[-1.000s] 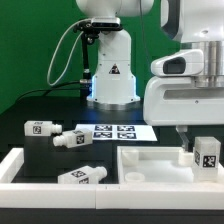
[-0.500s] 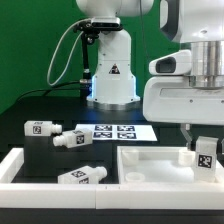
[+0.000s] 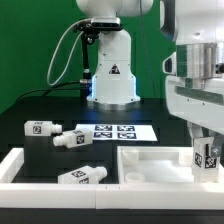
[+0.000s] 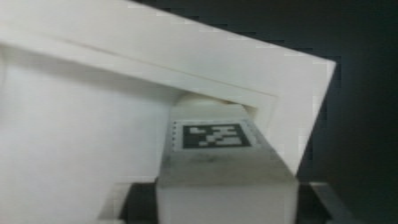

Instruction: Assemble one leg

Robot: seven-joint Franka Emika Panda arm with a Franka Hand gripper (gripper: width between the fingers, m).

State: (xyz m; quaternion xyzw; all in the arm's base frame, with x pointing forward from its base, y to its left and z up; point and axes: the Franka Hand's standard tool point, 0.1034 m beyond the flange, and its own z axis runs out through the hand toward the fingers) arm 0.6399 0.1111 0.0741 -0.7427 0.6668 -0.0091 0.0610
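My gripper (image 3: 205,143) is shut on a leg (image 3: 208,156), a small white peg with a black-and-white tag. It holds the leg upright at the right corner of the large white panel (image 3: 150,165). In the wrist view the leg (image 4: 217,165) stands between my dark fingers (image 4: 143,203), its tip at the panel's raised corner (image 4: 231,90). I cannot tell whether the tip touches the panel. Three more legs lie loose at the exterior view's left: one at the far left (image 3: 42,127), one beside the marker board (image 3: 72,138), one in front (image 3: 83,175).
The marker board (image 3: 120,131) lies in front of the robot base (image 3: 112,80). White border rails run along the left (image 3: 18,165) and the front (image 3: 100,205) of the work area. A green wall stands behind.
The arm's white body has turned. The held leg has stayed at the panel's right corner. The loose legs have not moved.
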